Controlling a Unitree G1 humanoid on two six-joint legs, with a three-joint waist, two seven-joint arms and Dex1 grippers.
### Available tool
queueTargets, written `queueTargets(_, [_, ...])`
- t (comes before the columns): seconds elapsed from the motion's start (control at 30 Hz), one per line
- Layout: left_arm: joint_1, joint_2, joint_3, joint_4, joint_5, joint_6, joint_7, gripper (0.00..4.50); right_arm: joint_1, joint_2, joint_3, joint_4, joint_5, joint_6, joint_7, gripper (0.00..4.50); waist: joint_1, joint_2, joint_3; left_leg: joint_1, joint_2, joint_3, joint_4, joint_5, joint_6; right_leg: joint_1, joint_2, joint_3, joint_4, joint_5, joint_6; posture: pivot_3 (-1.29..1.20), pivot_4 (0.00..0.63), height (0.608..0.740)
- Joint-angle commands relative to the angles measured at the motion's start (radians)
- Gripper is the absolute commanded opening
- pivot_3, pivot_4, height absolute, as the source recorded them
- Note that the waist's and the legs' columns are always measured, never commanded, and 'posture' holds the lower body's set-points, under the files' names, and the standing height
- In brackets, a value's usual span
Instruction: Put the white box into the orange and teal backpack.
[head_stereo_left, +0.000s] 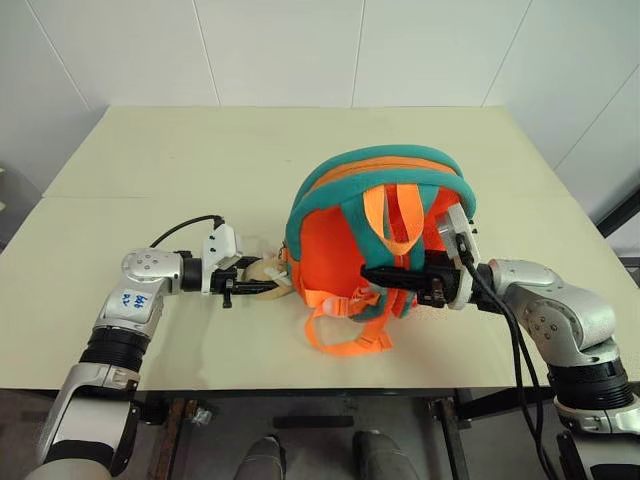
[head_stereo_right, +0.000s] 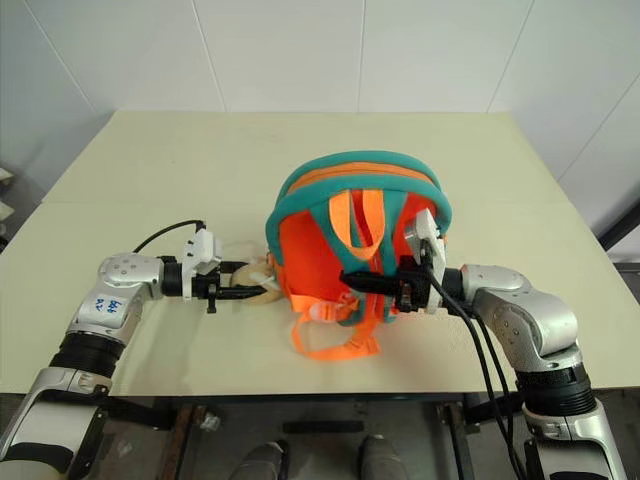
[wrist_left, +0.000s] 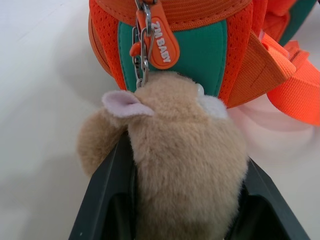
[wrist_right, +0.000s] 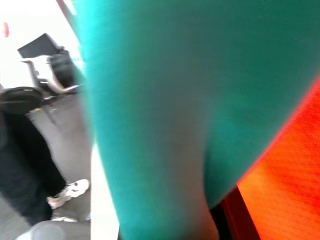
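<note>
The orange and teal backpack (head_stereo_left: 340, 240) stands upright in the middle of the table, its straps facing me. My left gripper (head_stereo_left: 262, 287) comes in level from the left, shut on the beige plush keychain (wrist_left: 185, 165) that hangs by a chain from the zipper pull (wrist_left: 162, 47) low on the bag's side. From the right, my right gripper (head_stereo_left: 385, 275) reaches across the straps and is shut on a teal strap (wrist_right: 150, 125). The white box is out of view.
The pale table (head_stereo_left: 200, 160) runs back to a white tiled wall, with bare top around the bag. Loose orange webbing loops (head_stereo_left: 345, 335) lie in front of the bag near the table's front edge. Past the table's side stand a person's legs and shoe (wrist_right: 70, 192).
</note>
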Motion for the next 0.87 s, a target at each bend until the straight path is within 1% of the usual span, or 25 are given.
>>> queueTargets(0.03, [0.054, 0.013, 0.042, -0.07, -0.037, 0.063, -0.001, 1.53, 0.033, -0.015, -0.054, -0.005, -0.034, -0.058, -0.021, 0.31, 0.0, 0.0, 0.0, 0.0, 0.0, 0.0, 0.0, 0.0, 0.0, 0.0, 0.0, 0.0, 0.0, 0.0, 0.0, 0.0, 0.15, 0.74])
queueTargets(0.07, [0.07, 0.022, 0.064, -0.112, -0.064, 0.095, 0.002, 1.53, 0.049, -0.027, -0.073, -0.022, -0.022, -0.056, -0.017, 0.65, 0.0, 0.0, 0.0, 0.0, 0.0, 0.0, 0.0, 0.0, 0.0, 0.0, 0.0, 0.0, 0.0, 0.0, 0.0, 0.0, 0.15, 0.74])
queueTargets(0.1, [0.087, 0.033, 0.083, -0.155, -0.088, 0.135, 0.006, 2.23, 0.064, -0.042, -0.094, -0.04, -0.008, -0.05, -0.015, 0.88, 0.0, 0.0, 0.0, 0.0, 0.0, 0.0, 0.0, 0.0, 0.0, 0.001, 0.0, 0.0, 0.0, 0.0, 0.0, 0.0, 0.15, 0.74])
queueTargets(0.13, [0.099, 0.04, 0.095, -0.186, -0.1, 0.164, 0.01, 2.48, 0.074, -0.052, -0.108, -0.052, 0.0, -0.044, -0.014, 1.18, 0.0, 0.0, 0.0, 0.0, 0.0, 0.0, 0.0, 0.0, 0.0, 0.0, -0.001, 0.0, 0.0, 0.0, 0.0, 0.0, 0.15, 0.74])
queueTargets(0.23, [0.15, 0.079, 0.148, -0.282, -0.143, 0.223, 0.014, 3.48, 0.124, -0.119, -0.174, -0.095, 0.023, -0.028, -0.001, 2.22, 0.0, 0.0, 0.0, 0.0, 0.0, -0.001, 0.0, 0.0, 0.0, 0.0, -0.001, 0.0, 0.0, 0.0, 0.0, 0.0, 0.15, 0.74])
queueTargets(0.3, [0.177, 0.099, 0.181, -0.325, -0.166, 0.255, 0.021, 4.17, 0.156, -0.163, -0.219, -0.102, 0.032, -0.022, 0.009, 3.03, 0.0, 0.0, 0.0, 0.0, 0.0, -0.001, 0.0, 0.0, 0.001, 0.001, -0.001, 0.0, -0.001, 0.0, 0.0, 0.0, 0.15, 0.74])
queueTargets(0.33, [0.195, 0.114, 0.203, -0.344, -0.176, 0.27, 0.025, 4.43, 0.18, -0.193, -0.253, -0.097, 0.033, -0.022, 0.022, 3.28, 0.0, 0.0, 0.0, 0.0, 0.0, -0.001, 0.0, 0.0, 0.001, 0.001, -0.001, 0.0, -0.001, 0.0, 0.0, 0.0, 0.15, 0.74])
queueTargets(0.43, [0.237, 0.15, 0.257, -0.377, -0.199, 0.297, 0.032, 4.5, 0.253, -0.27, -0.338, -0.076, 0.026, -0.039, 0.065, 4.35, 0.001, 0.0, 0.0, 0.0, 0.0, 0.0, 0.0, 0.0, 0.001, 0.001, -0.001, 0.0, -0.002, 0.0, 0.0, 0.0, 0.15, 0.74])
queueTargets(0.47, [0.245, 0.153, 0.263, -0.386, -0.204, 0.303, 0.035, 4.5, 0.269, -0.283, -0.349, -0.066, 0.013, -0.059, 0.073, 4.44, 0.001, 0.0, 0.0, 0.0, 0.0, 0.0, 0.0, -0.001, 0.001, 0.001, -0.001, 0.0, -0.002, 0.0, 0.0, 0.0, 0.15, 0.74])
queueTargets(0.53, [0.254, 0.154, 0.266, -0.418, -0.215, 0.326, 0.039, 4.5, 0.292, -0.302, -0.364, -0.039, -0.014, -0.106, 0.099, 4.44, 0.0, 0.0, 0.0, 0.0, 0.0, 0.0, 0.0, -0.001, 0.001, 0.001, -0.001, 0.0, -0.002, 0.0, 0.0, 0.0, 0.15, 0.74])
queueTargets(0.6, [0.259, 0.154, 0.268, -0.448, -0.227, 0.348, 0.043, 4.5, 0.302, -0.312, -0.366, -0.015, -0.038, -0.139, 0.11, 4.44, 0.0, 0.0, 0.0, 0.001, 0.0, 0.0, 0.0, -0.001, 0.001, 0.003, -0.001, 0.0, -0.004, 0.0, -0.001, 0.0, 0.15, 0.74])
queueTargets(0.63, [0.266, 0.161, 0.269, -0.465, -0.237, 0.365, 0.035, 4.5, 0.311, -0.327, -0.35, -0.002, -0.065, -0.17, 0.138, 4.44, 0.0, 0.0, 0.0, 0.001, 0.0, 0.0, 0.0, -0.001, 0.001, 0.003, -0.001, 0.0, -0.005, -0.001, -0.001, 0.0, 0.15, 0.74])
queueTargets(0.77, [0.281, 0.163, 0.284, -0.51, -0.245, 0.376, 0.057, 4.5, 0.249, -0.329, -0.303, 0.096, -0.111, -0.219, 0.168, 4.44, -0.005, 0.0, 0.0, 0.001, 0.0, 0.002, 0.0, -0.001, 0.001, 0.004, -0.001, 0.001, -0.007, -0.001, -0.003, 0.0, 0.15, 0.74])
queueTargets(0.87, [0.311, 0.168, 0.306, -0.563, -0.254, 0.382, 0.077, 4.5, 0.163, -0.303, -0.255, 0.229, -0.186, -0.314, 0.17, 4.44, -0.007, 0.0, 0.0, 0.002, 0.0, 0.002, 0.0, -0.001, 0.001, 0.004, -0.001, 0.001, -0.006, -0.001, -0.003, 0.0, 0.15, 0.74])
